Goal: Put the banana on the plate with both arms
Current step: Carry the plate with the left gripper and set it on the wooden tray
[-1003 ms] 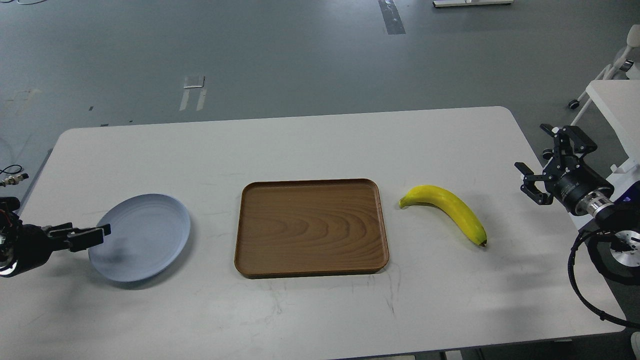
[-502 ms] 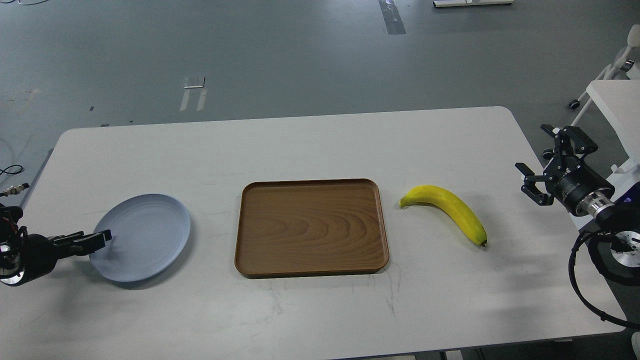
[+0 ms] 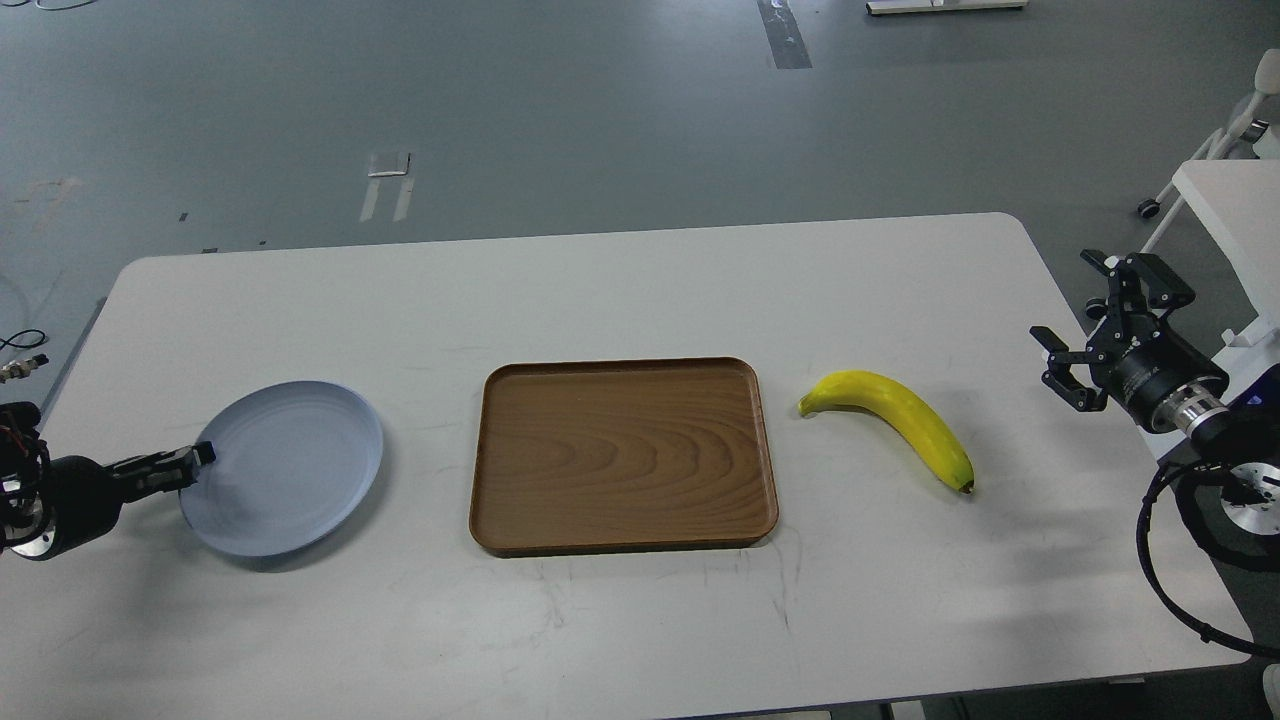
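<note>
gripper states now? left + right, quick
Left gripper: shut on the plate, pinching its left rim.
Right gripper: open, holding nothing, apart from the banana.

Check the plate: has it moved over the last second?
Yes. The plate has shifted slightly up-frame relative to the tray, with the left gripper at its rim.

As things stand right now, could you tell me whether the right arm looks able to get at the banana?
Probably yes. The right gripper hangs open beyond the table's right edge, and only bare table lies between it and the banana; the tray sits on the banana's far side.
</note>
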You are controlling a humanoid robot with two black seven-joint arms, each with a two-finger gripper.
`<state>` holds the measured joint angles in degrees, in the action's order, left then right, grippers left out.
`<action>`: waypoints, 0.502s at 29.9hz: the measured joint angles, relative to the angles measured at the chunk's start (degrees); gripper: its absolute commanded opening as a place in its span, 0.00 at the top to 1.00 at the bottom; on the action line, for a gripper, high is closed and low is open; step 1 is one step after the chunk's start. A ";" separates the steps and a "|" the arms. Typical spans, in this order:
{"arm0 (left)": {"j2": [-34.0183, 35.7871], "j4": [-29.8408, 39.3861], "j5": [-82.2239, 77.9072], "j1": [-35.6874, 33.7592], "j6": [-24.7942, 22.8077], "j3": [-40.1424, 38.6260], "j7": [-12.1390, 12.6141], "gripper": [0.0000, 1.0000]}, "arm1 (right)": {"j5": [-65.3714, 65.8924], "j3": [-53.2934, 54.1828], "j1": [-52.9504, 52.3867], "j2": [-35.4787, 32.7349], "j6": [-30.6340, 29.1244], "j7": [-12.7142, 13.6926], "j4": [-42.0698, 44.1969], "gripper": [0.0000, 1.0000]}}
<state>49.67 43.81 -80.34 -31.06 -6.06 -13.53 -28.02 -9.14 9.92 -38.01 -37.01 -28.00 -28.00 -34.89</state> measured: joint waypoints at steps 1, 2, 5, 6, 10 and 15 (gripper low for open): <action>0.04 0.15 0.52 -0.16 0.00 0.00 0.00 1.00 | 0.00 0.00 0.00 0.00 0.00 0.00 0.00 0.00; 0.16 0.30 1.14 -0.38 -0.01 0.00 0.00 1.00 | 0.00 0.00 0.00 0.00 0.00 0.00 0.00 0.00; 0.83 1.13 3.21 -2.30 -0.80 -0.01 0.02 1.00 | 0.00 0.00 -0.02 0.00 0.00 0.00 0.00 0.00; 1.07 1.49 3.56 -3.16 -1.17 0.00 0.02 1.00 | 0.00 0.00 -0.03 0.00 0.00 0.00 0.00 0.00; 2.19 4.05 3.63 -7.47 -4.21 0.04 0.02 1.00 | 0.00 0.00 -0.04 0.00 0.00 0.00 0.02 0.00; 2.21 10.18 0.92 -13.03 -5.92 0.37 0.03 1.00 | 0.00 0.00 -0.05 -0.03 0.00 0.00 0.19 0.00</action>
<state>51.88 53.99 -79.42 -44.09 -11.99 -13.16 -28.00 -9.14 9.92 -38.06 -37.04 -28.00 -28.00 -34.71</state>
